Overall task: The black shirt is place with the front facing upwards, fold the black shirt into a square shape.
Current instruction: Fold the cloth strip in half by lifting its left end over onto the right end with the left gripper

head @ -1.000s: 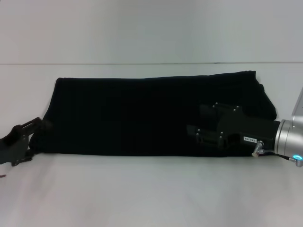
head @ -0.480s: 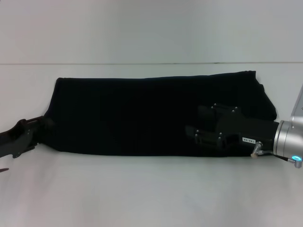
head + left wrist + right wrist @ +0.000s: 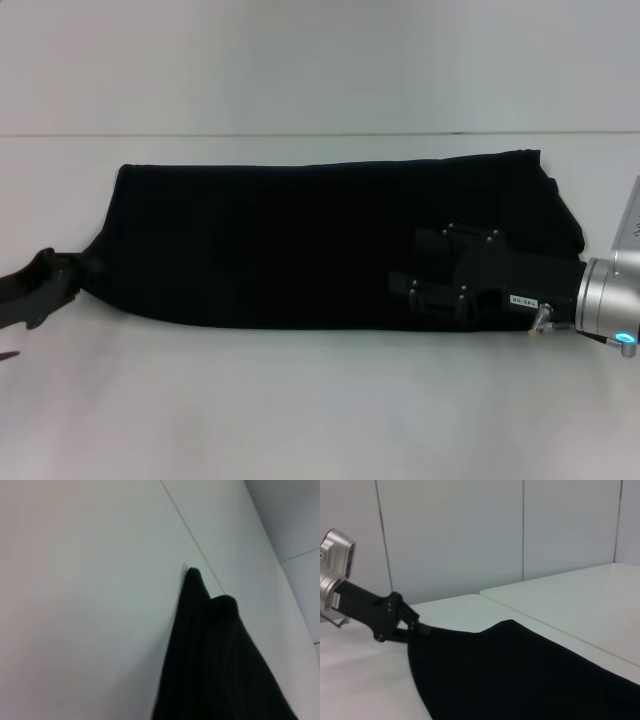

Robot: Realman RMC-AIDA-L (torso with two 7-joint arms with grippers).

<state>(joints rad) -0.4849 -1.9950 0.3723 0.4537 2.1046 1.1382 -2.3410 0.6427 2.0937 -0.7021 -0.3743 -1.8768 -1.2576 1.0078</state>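
Corner of the black shirt (image 3: 330, 240) is pinched in my left gripper (image 3: 78, 272), which has slid further outward, stretching that end into a point; so I reckon I'm still smoothing before the next fold; my right gripper (image 3: 405, 290) sits over the shirt's near edge, can't tell its grip; shirt's a long band across the white table (image 3: 320, 400); pale panelled wall (image 3: 470, 535) behind.

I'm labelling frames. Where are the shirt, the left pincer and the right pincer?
shirt (image 3: 280, 240): head view, middle of the cloth.
left pincer (image 3: 70, 275): head view, tips at the shirt's left corner.
right pincer (image 3: 425, 270): head view, tips over the shirt.
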